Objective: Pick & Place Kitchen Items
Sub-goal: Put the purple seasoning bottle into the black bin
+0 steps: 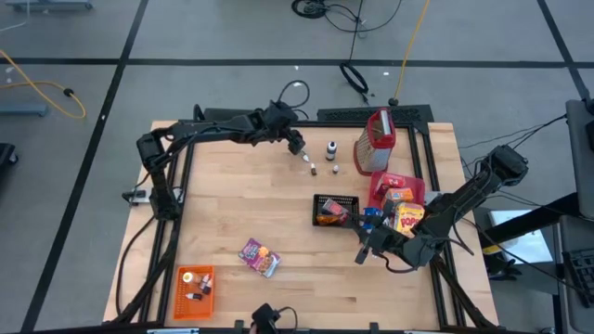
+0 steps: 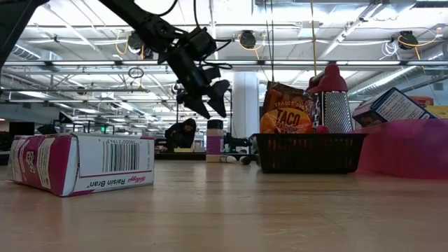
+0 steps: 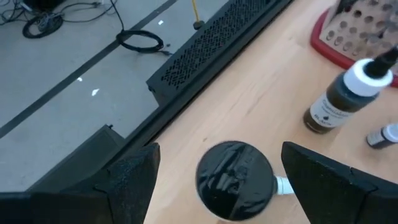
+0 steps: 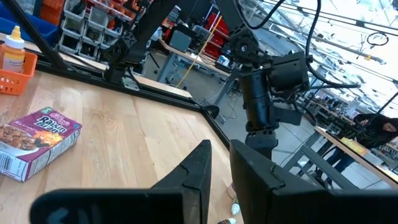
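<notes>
The left gripper (image 1: pixel 299 147) hangs over the far part of the desk (image 1: pixel 241 204), its fingers (image 3: pixel 134 180) spread wide with nothing held; in the left wrist view they straddle a small black-capped bottle (image 3: pixel 235 180) lying just below, which looks like the stance for coming down on it. Just beside stands a dark bottle (image 3: pixel 348 93) with a white cap, its label too small to read, and another tiny bottle (image 1: pixel 335 169) stands near it. The right gripper (image 1: pixel 364 252) hovers by the near side of the black basket (image 1: pixel 336 210); its fingers (image 4: pixel 196 174) are almost closed and I see nothing between them, so it seems to wait. The basket holds an orange packet (image 2: pixel 288 109) reading "TACO" under a smaller line I cannot make out fully, propped upright against the mesh wall. Beyond it the red tray (image 1: pixel 380 186) carries a heap of boxes (image 1: pixel 405 209), probably dropped there as a sorting place, with a red-handled grater (image 1: pixel 376 144) at its far end. A purple box (image 2: pixel 77 164) lies flat on the near desk, printed "Raisin Bran" with a barcode and the Kellogg's script. The orange crate (image 1: pixel 195 288) at the near left corner holds small bottles, some lying on their sides.
</notes>
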You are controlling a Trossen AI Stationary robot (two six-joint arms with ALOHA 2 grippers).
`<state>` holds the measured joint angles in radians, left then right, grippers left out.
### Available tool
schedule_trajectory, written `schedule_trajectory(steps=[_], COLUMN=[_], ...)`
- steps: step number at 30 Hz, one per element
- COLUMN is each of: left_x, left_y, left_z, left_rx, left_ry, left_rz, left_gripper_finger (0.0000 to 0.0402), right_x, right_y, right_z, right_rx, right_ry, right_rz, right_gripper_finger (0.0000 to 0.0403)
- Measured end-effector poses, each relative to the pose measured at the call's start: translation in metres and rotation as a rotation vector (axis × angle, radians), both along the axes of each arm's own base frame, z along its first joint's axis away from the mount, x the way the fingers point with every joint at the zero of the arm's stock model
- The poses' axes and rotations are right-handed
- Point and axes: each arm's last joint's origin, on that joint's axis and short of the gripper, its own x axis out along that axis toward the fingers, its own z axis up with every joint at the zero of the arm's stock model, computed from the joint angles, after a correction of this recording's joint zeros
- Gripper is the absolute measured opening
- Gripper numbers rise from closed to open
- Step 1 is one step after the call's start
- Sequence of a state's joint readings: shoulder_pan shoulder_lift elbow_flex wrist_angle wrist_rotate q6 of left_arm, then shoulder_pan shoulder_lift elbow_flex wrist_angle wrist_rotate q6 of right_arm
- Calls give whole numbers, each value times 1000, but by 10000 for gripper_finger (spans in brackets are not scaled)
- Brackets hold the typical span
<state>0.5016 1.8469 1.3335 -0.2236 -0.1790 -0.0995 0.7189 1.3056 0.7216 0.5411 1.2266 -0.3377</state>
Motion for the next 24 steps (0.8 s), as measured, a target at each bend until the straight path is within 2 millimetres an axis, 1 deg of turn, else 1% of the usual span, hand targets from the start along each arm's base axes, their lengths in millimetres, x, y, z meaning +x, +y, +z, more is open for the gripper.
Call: schedule_trajectory(steps=[4, 17, 20, 24], left_x=[-3, -2, 3, 11], left_y=[1, 0, 1, 4], left_z=[-6, -7, -17, -44], left_rx=[-8, -31, -47, -80], left_ry=[-5, -13, -18, 11], left_rz=[14, -6, -15, -27], left_gripper_finger=[337, 337, 337, 337], right_x=[0, 0, 0, 0], right_y=[0, 0, 0, 0], right_z=[0, 0, 0, 0], right_rx=[0, 0, 0, -1], right_ry=[0, 0, 0, 1], right_rz=[0, 0, 1, 0], right_gripper_finger=[54, 54, 54, 54])
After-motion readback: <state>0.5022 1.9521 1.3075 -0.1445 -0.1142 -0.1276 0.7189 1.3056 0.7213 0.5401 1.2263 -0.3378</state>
